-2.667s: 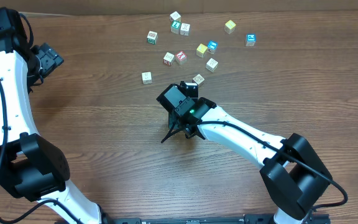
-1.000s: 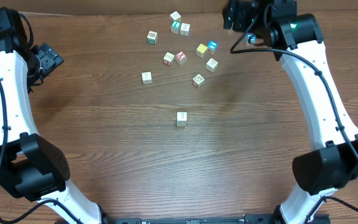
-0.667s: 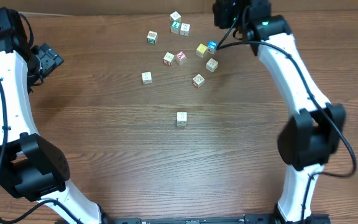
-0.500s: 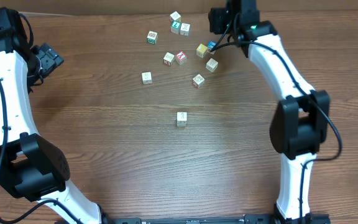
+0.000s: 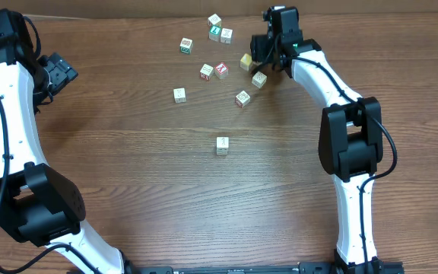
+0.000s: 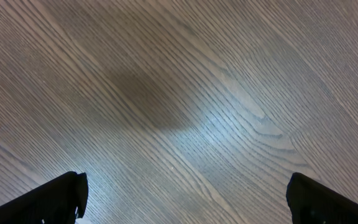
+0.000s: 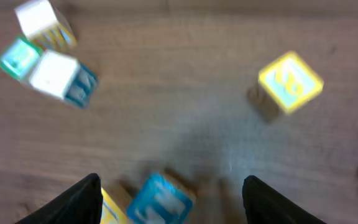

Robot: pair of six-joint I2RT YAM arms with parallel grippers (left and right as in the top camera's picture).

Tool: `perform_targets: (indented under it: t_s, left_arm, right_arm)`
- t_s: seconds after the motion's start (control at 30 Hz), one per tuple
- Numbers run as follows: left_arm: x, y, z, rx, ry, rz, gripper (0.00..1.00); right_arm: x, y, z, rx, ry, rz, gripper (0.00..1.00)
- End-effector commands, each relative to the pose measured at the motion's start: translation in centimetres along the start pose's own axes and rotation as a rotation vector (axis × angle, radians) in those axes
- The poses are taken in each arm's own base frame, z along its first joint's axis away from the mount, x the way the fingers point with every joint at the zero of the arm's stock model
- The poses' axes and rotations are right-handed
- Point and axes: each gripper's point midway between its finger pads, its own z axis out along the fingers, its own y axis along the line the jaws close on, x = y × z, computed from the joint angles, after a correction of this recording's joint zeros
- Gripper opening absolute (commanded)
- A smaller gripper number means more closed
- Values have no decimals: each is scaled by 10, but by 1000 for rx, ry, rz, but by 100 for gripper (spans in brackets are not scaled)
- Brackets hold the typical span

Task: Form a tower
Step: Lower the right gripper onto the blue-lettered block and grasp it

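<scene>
The tower point(image 5: 222, 144) stands alone in the middle of the table, a narrow column with a whitish top. My right gripper point(image 5: 263, 50) hovers over the loose cubes at the back, well away from the tower. In the right wrist view this gripper point(image 7: 171, 184) is open, with a blue-faced cube point(image 7: 160, 202) lying on the wood between its fingers, apart from both. A yellow cube point(image 7: 113, 211) sits by the left finger point(image 7: 73, 202). My left gripper point(image 5: 55, 72) is at the far left, open point(image 6: 185, 190) over bare wood.
Several loose cubes lie scattered at the back: a group point(image 5: 217, 30), a single one point(image 5: 186, 46), a pair point(image 5: 214, 71), others point(image 5: 258, 79), point(image 5: 242, 98), point(image 5: 179, 94). A yellow and teal cube point(image 7: 289, 84) lies ahead of the right gripper.
The right arm has swung from the middle of the table to the back and now hangs over the blue-faced cube. The left arm and the tower have not moved.
</scene>
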Motion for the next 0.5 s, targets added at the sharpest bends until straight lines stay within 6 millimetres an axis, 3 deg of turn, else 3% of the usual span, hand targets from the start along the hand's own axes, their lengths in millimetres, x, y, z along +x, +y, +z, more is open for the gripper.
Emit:
perform_targets:
  t_s: [0.0, 0.2, 0.47]
  left_arm:
    - [-1, 0, -1, -2, -6, 7, 100]
    - [-1, 0, -1, -2, -6, 7, 100]
    - [-1, 0, -1, -2, -6, 7, 99]
  right_arm:
    - [12, -5, 5, 18, 45, 2, 67]
    - [18, -6, 5, 22, 68, 23, 64]
    - [0, -2, 8, 9, -13, 133, 61]
